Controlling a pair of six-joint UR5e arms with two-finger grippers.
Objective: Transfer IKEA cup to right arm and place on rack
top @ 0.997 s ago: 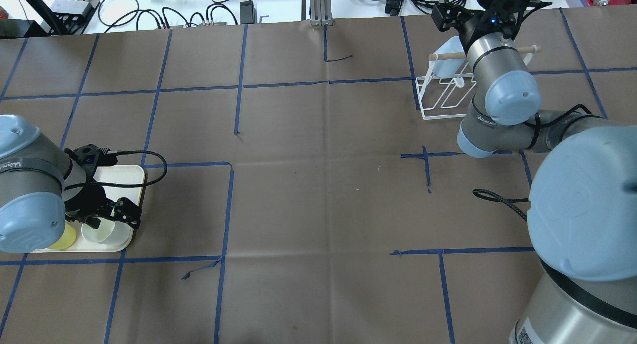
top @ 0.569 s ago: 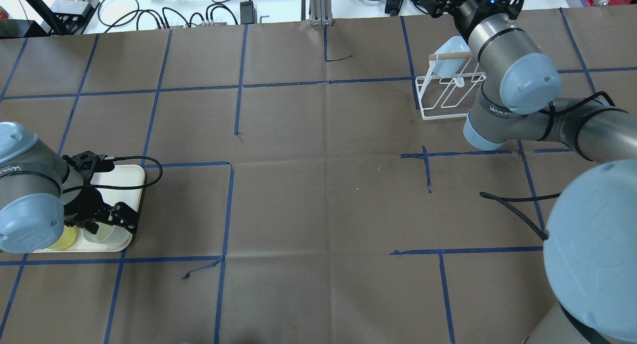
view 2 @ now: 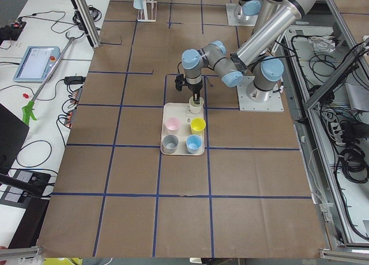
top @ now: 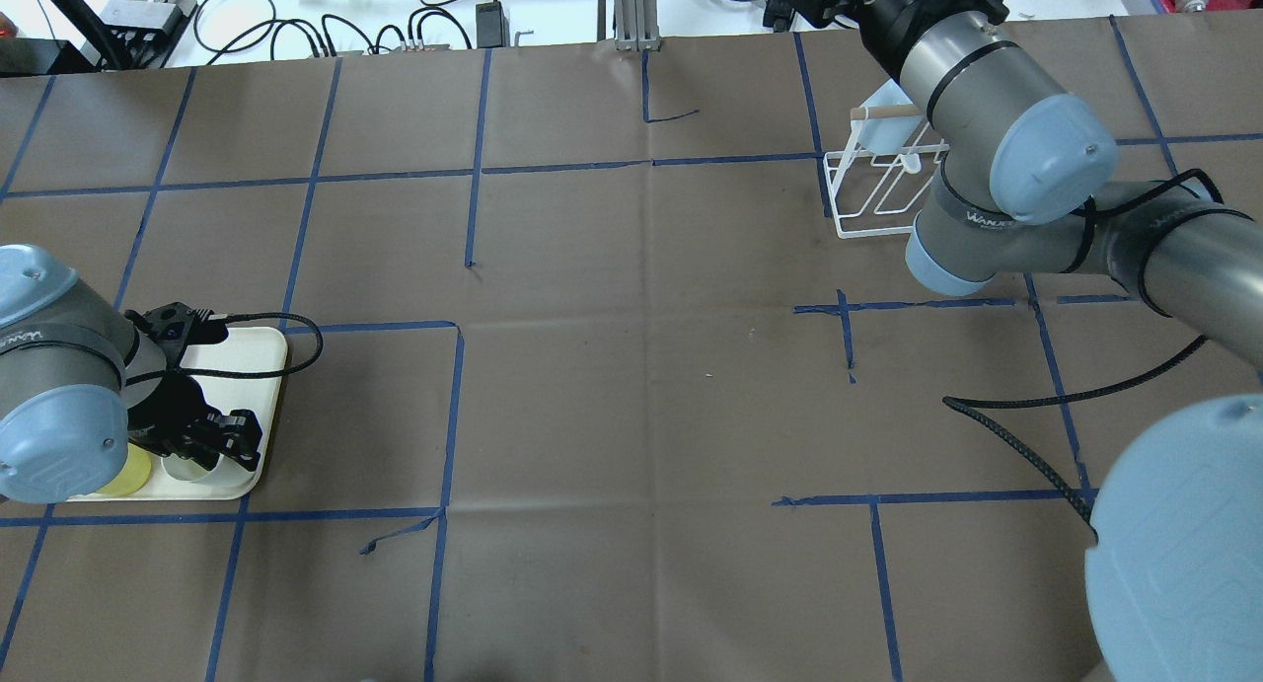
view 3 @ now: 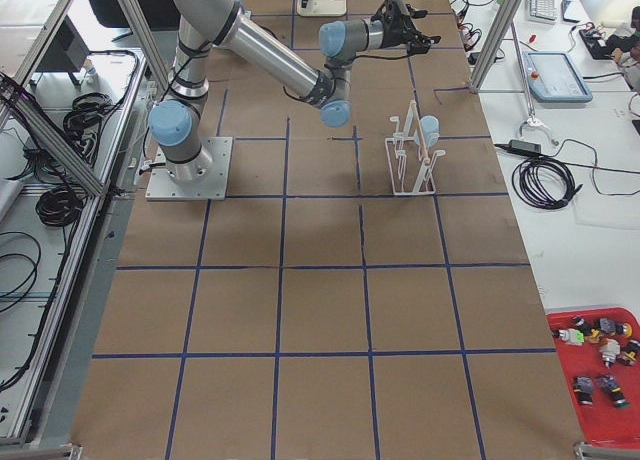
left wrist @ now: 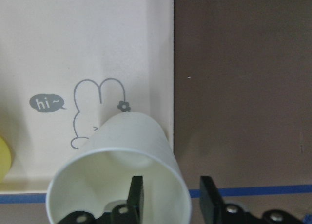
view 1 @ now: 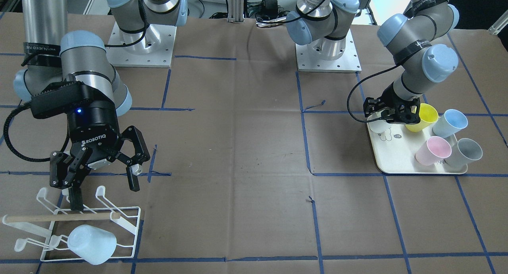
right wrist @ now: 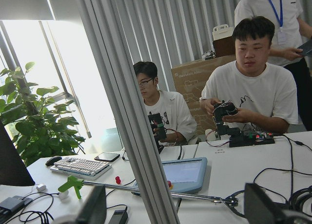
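A white cup [left wrist: 122,170] stands upright at the corner of the cream tray [view 1: 397,159]. My left gripper [left wrist: 171,195] is low over it, jaws partly closed astride its rim, one finger [left wrist: 137,192] inside and one outside, a gap still showing. It also shows in the overhead view [top: 212,445]. My right gripper [view 1: 105,194] points sideways, open and empty, high above the white wire rack [view 1: 131,222]. A pale blue cup [view 1: 92,244] lies tilted on the rack's prongs.
On the tray beside the white cup stand a yellow cup [view 1: 424,115], a blue cup [view 1: 452,121], a pink cup [view 1: 432,149] and a grey cup [view 1: 468,153]. The rack [top: 878,198] stands near the table's far right edge. People sit beyond it.
My right gripper has drawn up and away from the pale blue cup on the rack. My left gripper has sunk onto the white cup and its jaws have narrowed.
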